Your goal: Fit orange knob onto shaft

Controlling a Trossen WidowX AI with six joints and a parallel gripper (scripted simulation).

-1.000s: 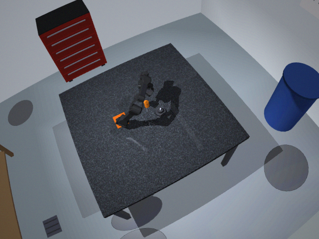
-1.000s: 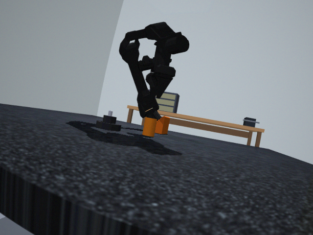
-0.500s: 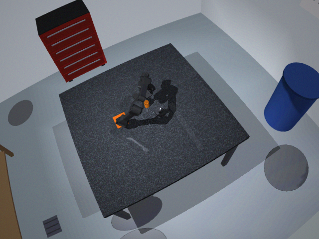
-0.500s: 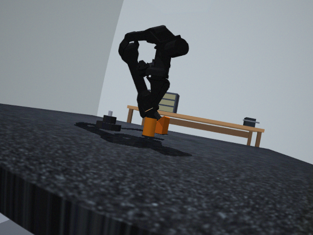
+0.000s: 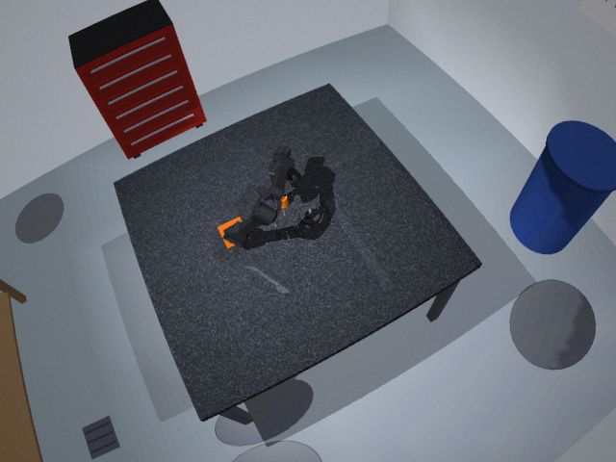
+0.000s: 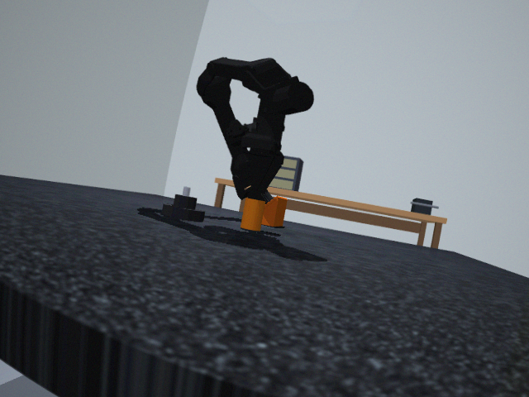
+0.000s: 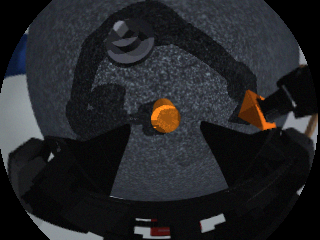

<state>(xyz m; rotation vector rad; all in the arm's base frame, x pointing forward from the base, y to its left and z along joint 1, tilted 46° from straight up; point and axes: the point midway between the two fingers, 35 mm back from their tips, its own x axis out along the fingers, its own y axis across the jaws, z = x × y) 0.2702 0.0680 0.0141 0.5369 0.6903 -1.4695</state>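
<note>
Claw [image 7: 166, 126] open above knob [image 7: 165, 118] [image 6: 252, 214] [image 5: 284, 202]; pedestal [image 7: 131, 52] [image 6: 183, 208] [image 5: 309, 217] near.

Workshop | red drawer cabinet [image 5: 149, 94] | blue drum [image 5: 551, 198] | wooden bench [image 5: 17, 377] [image 6: 341, 203]

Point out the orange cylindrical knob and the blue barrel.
Orange cylindrical knob [image 5: 284, 202] [image 6: 252, 214] [image 7: 166, 119]: top, exterior, wrist views; side, side, upper face.
Blue barrel [image 5: 554, 198]: top view; side wall.

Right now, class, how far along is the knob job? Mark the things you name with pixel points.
Done: end effector [image 7: 166, 126] open, aimed at the knob [image 5: 284, 202] [image 6: 252, 214] [image 7: 165, 118].
In hand: nothing; the knob stands on the table.
Left: grasp, align, press and release; the shaft [image 5: 309, 212] [image 6: 186, 191] [image 7: 120, 28] is bare.
</note>
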